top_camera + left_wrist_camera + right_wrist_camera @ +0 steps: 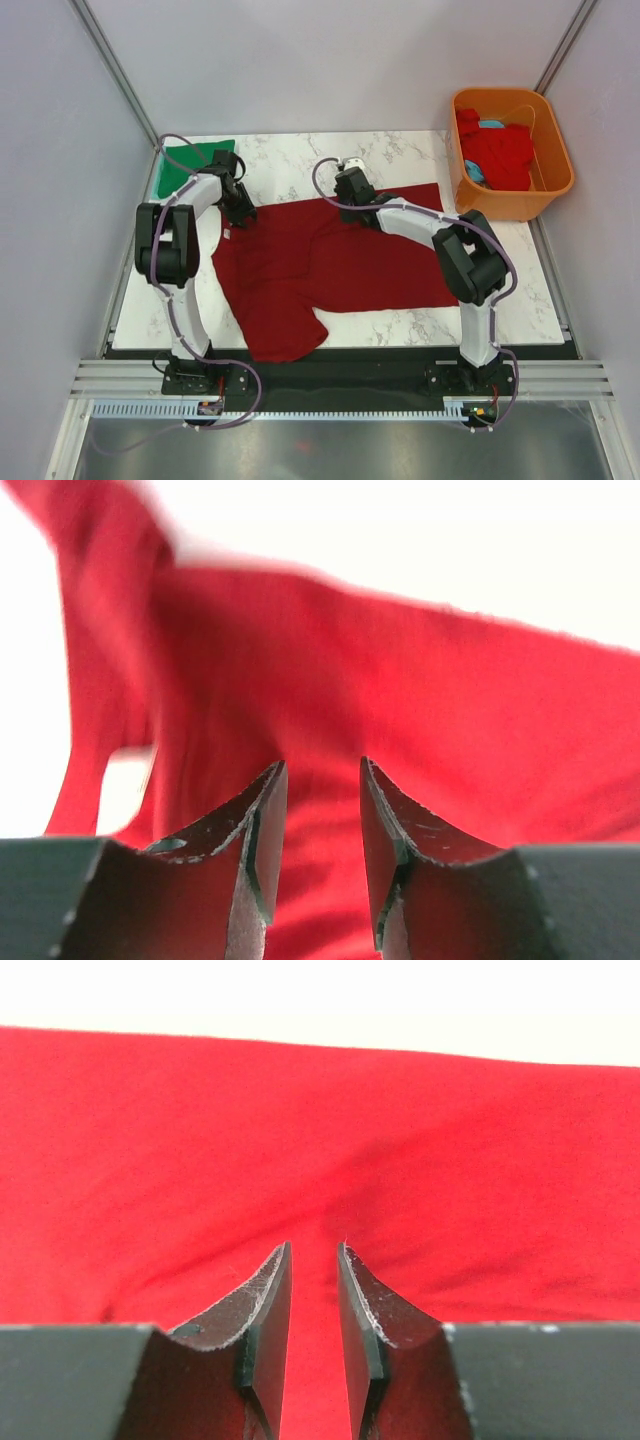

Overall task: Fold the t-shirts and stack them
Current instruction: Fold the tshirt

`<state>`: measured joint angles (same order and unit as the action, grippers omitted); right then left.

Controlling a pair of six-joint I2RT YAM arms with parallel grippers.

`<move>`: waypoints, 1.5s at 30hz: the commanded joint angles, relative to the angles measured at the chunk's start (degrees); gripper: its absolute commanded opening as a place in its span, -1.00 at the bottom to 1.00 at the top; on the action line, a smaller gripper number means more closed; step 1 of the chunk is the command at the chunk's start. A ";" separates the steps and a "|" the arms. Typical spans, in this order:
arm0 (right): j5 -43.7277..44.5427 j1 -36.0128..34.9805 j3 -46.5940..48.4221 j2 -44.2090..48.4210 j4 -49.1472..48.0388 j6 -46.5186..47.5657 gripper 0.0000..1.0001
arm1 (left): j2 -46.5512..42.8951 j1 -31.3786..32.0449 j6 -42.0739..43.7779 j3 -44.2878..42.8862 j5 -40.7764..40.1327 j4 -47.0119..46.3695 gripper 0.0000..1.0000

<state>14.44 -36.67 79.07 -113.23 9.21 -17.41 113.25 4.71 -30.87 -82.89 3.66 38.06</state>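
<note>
A dark maroon t-shirt (330,265) lies spread and rumpled across the marble table, with one sleeve reaching toward the front edge. My left gripper (242,218) hovers over its left shoulder, jaws apart, with red cloth (400,680) under and beyond the left gripper (320,765) and nothing pinched. My right gripper (350,195) is over the shirt's far edge, and the right gripper (313,1245) stands narrowly open above puckered cloth (320,1140). A folded green t-shirt (188,160) lies at the far left corner.
An orange tub (510,205) stands at the far right and holds a brighter red shirt (500,150) and a bit of light blue cloth (490,125). Grey walls enclose the table (400,150) on three sides. Both arm bases are bolted at the near edge.
</note>
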 commanded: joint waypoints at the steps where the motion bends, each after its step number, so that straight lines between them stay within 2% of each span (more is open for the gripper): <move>1: 3.75 3.08 4.25 -2.78 2.82 -2.19 -0.34 | 6.25 0.56 2.75 -5.60 0.21 -1.06 -0.17; 8: 6.56 10.81 6.10 -7.35 5.11 -4.47 -0.35 | 11.81 0.56 3.09 -11.32 -9.80 -0.97 -0.15; 16: 6.92 13.99 6.89 -10.61 6.34 -5.79 -0.35 | 12.26 0.56 4.07 -14.93 -10.78 -0.89 -0.14; 21: 6.31 13.99 5.75 -5.26 6.52 -5.88 -0.34 | 5.68 0.56 4.50 -14.49 -9.55 -0.71 -0.08; 23: 6.13 14.08 5.31 -1.49 7.40 -5.79 -0.32 | 1.28 0.48 4.85 -14.40 -9.55 -0.27 0.03; 26: 3.77 13.99 4.43 3.34 9.59 -5.97 -0.29 | -5.46 0.48 5.38 -12.48 -7.54 0.34 0.08; 28: 2.36 13.99 3.56 5.81 11.08 -7.37 -0.27 | -9.08 0.48 4.42 -7.76 -5.34 1.05 0.09; 29: 1.22 13.99 2.16 8.26 11.52 -7.99 -0.27 | -13.71 0.48 3.37 -5.55 -1.94 1.05 0.08; 32: -1.07 13.99 -2.84 14.34 11.79 -10.53 -0.22 | -23.99 2.05 1.35 5.52 0.03 1.13 0.08; 33: -3.51 13.82 -4.52 15.83 11.53 -11.32 -0.21 | -26.91 2.49 0.73 11.38 0.12 1.40 0.08; 35: -7.04 12.51 -9.08 19.34 10.21 -11.59 -0.21 | -31.84 3.90 -1.28 17.47 1.69 2.01 0.06; 36: -8.45 11.63 -10.41 20.23 10.04 -11.42 -0.21 | -37.00 4.25 -2.34 23.33 2.22 2.45 0.04; 39: -10.64 6.01 -15.25 23.31 9.16 -12.12 -0.21 | -46.93 4.61 -6.65 34.06 5.39 3.15 0.02; 42: -12.85 -1.37 -20.34 26.47 6.09 -14.57 -0.21 | -54.08 4.78 -10.69 40.59 5.31 4.56 0.01; 44: -13.64 -7.26 -24.63 28.67 3.02 -16.77 -0.20 | -58.40 4.96 -11.40 42.10 3.82 5.87 0.02; 45: -14.25 -9.28 -26.23 29.29 -1.52 -16.95 -0.18 | -59.28 4.96 -11.49 41.94 3.98 5.88 0.04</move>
<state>4.27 -40.45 57.01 -88.31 15.57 -30.81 58.57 9.61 -37.58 -41.12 6.76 43.90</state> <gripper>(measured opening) 0.403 0.508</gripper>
